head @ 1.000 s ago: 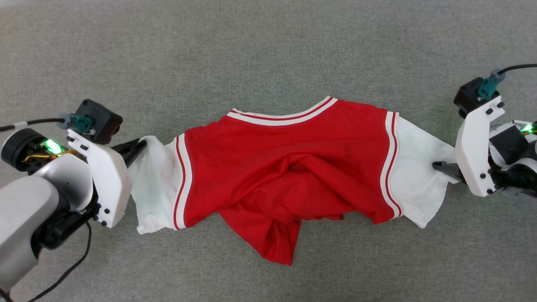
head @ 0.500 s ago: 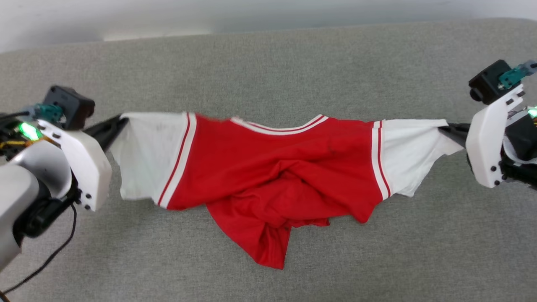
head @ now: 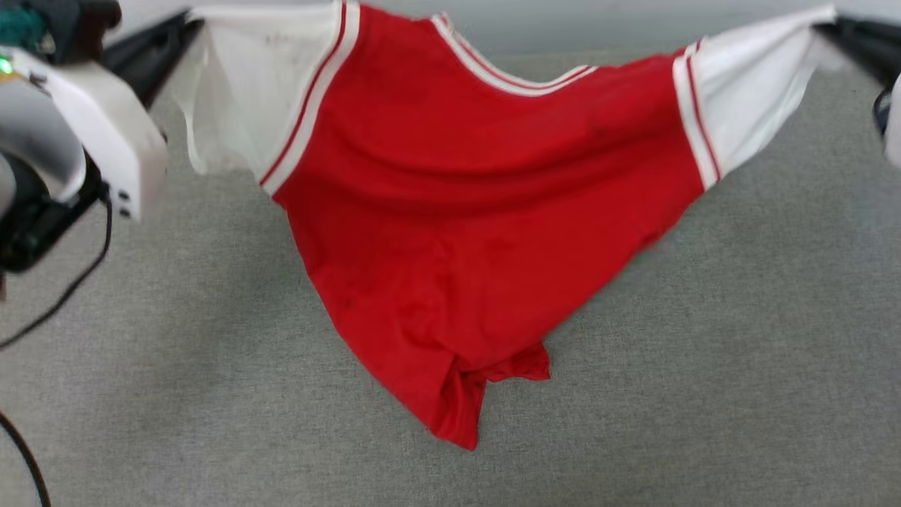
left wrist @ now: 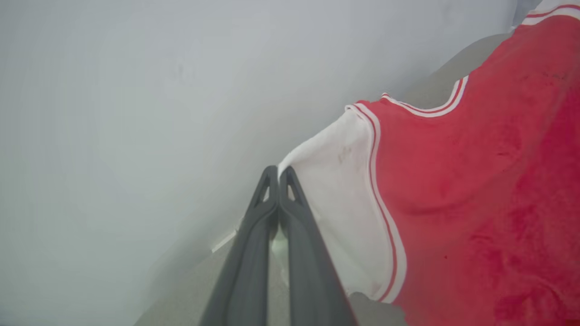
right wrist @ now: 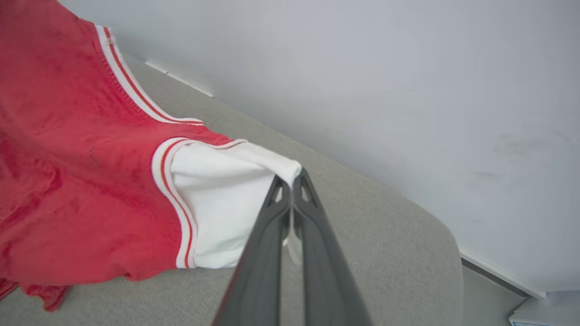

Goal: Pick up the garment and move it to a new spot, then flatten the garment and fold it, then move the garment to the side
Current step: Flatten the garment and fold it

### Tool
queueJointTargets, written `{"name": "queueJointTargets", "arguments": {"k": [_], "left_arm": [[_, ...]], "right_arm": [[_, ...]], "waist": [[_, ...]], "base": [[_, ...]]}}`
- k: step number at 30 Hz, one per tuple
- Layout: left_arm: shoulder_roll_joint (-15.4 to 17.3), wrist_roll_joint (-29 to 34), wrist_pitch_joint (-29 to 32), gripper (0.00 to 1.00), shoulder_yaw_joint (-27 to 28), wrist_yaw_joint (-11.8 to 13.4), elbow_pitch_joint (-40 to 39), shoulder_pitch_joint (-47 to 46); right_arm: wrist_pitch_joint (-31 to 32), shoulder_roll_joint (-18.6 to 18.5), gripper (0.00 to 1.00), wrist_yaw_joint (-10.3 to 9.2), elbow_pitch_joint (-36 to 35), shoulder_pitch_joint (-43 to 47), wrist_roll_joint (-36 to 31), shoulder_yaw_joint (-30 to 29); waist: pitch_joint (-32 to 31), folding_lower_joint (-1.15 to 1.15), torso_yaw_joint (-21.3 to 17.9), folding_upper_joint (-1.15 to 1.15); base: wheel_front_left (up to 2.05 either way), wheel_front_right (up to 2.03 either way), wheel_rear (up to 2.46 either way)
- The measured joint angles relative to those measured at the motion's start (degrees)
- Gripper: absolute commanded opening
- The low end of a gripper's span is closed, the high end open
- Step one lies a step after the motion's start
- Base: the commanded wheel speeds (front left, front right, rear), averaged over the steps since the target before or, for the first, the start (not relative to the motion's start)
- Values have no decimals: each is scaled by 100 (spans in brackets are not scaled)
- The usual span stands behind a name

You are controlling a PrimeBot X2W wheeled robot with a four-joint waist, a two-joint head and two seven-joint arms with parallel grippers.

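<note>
I hold the garment (head: 450,211) stretched between both arms: left fingers (left wrist: 249,258) clenched on one white sleeve, right fingers (right wrist: 317,258) clenched on the other, red body sagging below.

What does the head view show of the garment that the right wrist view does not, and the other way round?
Head view, of the two: the whole garment hung from sleeve to sleeve, the left sleeve at the left gripper, and the red bottom bunched to a low point.
Right wrist view, of the two: the right gripper seen close, jaws shut on the sleeve's edge, and a pale box.
Both: the red body, the right sleeve, striped trim and the grey cloth surface.
</note>
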Motion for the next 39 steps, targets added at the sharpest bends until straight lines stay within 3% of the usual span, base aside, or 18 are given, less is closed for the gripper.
{"name": "queueJointTargets", "arguments": {"k": [13, 25, 33, 39], "left_arm": [[-953, 620, 96, 0, 474, -302, 1234, -2269], [-1605, 953, -419, 0, 833, -556, 2554, -4038], [-1774, 932, -826, 0, 893, -708, 3257, -4475], [-1893, 797, -1152, 0, 711, -783, 3567, -4036]], "right_arm": [[-151, 726, 0, 0, 862, -2364, -1188, -577], [-753, 1381, 0, 0, 2085, -4257, -2145, -839], [-1160, 1766, 0, 1, 2731, -4674, -2263, -619], [-1685, 1903, 0, 0, 3044, -4363, -2165, -231]], "waist": [[870, 0, 15, 0], [1521, 1, 39, 0], [1516, 0, 91, 0], [1410, 0, 141, 0]], "base": [[0, 0, 0], [0, 0, 0], [0, 0, 0], [0, 0, 0]]}}
